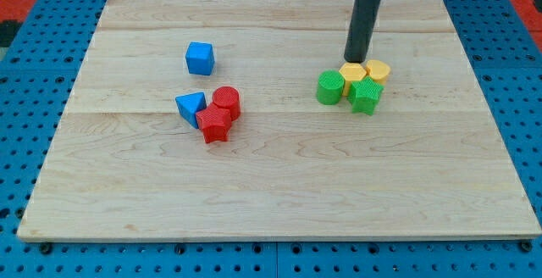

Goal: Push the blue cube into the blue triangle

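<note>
The wooden counter spreads wide under me, and my rod comes down at the view's upper right, so I carry no jaws to open or close, only my tip, which rests at the far edge of the yellow and green cluster. It seems to touch the yellow block there, though from this angle I cannot tell contact from mere closeness. Beside it lie the second yellow block, a green cylinder and a green star-like block. My work is well apart, to the view's left: the blue cube sits alone, and the blue triangle lies below it, touching the red cylinder and red star. I judge I should travel round above the cube, settle at its top side, centred, and push straight down the view, slowly, so it does not skid aside.
</note>
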`<action>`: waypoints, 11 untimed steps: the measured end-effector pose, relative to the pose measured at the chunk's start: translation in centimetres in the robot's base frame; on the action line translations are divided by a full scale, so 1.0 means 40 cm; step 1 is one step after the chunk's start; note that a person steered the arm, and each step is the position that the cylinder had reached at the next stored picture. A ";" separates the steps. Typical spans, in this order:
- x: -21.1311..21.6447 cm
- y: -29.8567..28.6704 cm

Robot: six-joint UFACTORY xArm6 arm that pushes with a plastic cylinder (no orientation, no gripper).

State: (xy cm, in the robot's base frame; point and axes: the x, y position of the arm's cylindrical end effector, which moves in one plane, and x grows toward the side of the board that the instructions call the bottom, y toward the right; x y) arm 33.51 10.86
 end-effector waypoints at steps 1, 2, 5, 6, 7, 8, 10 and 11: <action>-0.016 -0.199; -0.016 -0.357; -0.037 -0.611; 0.040 -0.602; 0.090 -0.603; -0.022 -0.605; 0.099 -0.484; 0.075 -0.485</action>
State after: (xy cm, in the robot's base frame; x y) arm 36.50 -8.55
